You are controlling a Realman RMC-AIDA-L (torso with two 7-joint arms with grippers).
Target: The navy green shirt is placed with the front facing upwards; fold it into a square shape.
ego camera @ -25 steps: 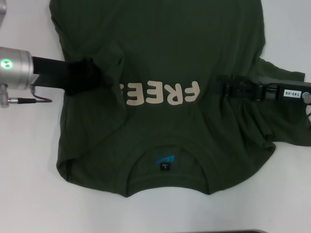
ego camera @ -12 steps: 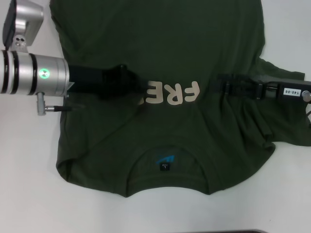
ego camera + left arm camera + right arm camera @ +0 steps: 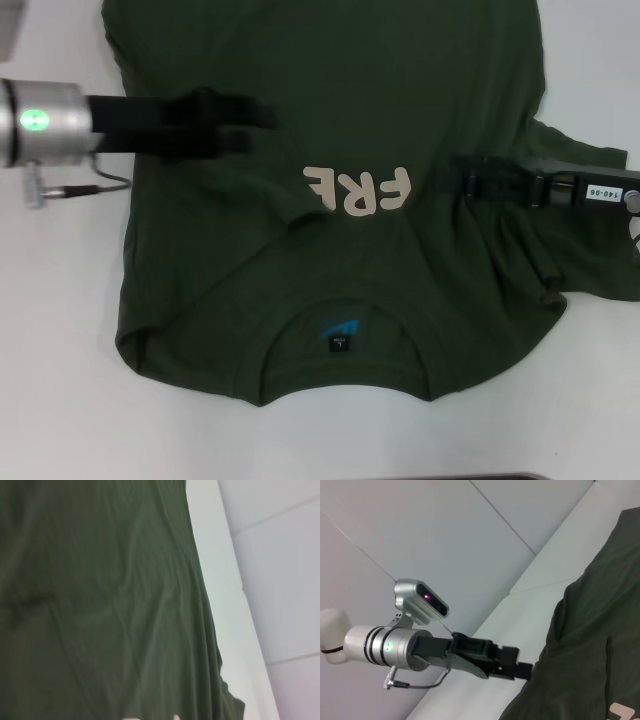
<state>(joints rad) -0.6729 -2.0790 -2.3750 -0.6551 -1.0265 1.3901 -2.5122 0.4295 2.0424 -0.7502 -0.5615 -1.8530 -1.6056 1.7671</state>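
The navy green shirt [image 3: 380, 80] lies spread on the white table [image 3: 60, 350], collar and black neck label [image 3: 340, 343] toward me. Pale letters "FRE" [image 3: 358, 190] show on the chest. Cloth from the shirt's left side lies folded over the rest of the lettering. My left gripper [image 3: 258, 128] hovers open over the shirt's left part, holding nothing. It also shows in the right wrist view [image 3: 522, 664] beside the shirt [image 3: 590, 645]. My right gripper [image 3: 447, 181] hovers over the shirt's right side. The left wrist view shows wrinkled shirt fabric [image 3: 100, 605], white table and wall.
The shirt's right sleeve [image 3: 590, 270] sticks out under the right arm. Bare white table surrounds the shirt at left, right and front. A dark strip [image 3: 480, 476] marks the near table edge. Pale wall panels [image 3: 445, 540] stand behind the table.
The left gripper dragged a fold of cloth rightward over the lettering, let go of it, then rose and drew back to the left. The right gripper stayed put.
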